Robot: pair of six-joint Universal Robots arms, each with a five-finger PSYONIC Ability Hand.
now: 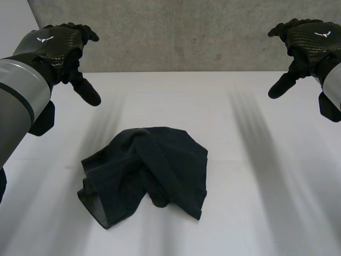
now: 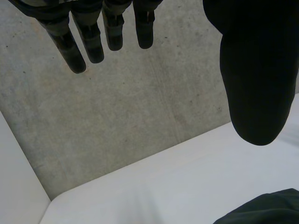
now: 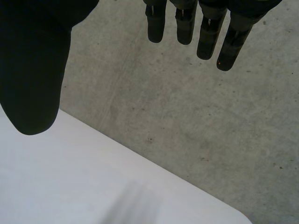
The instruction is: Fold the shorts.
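Observation:
The black shorts (image 1: pixel 146 173) lie crumpled in a heap on the white table (image 1: pixel 245 160), near its front middle. My left hand (image 1: pixel 61 45) hovers high at the far left, well apart from the cloth, its fingers (image 2: pixel 93 39) straight and its thumb spread wide, holding nothing. At the far right my right hand (image 1: pixel 306 42) hangs just as high, its fingers (image 3: pixel 205 32) straight and empty too. An edge of the shorts (image 2: pixel 266 210) peeks in below the left thumb in the left wrist view.
A grey concrete floor shows beyond the table's far edge. White tabletop lies on both sides of the shorts and behind them.

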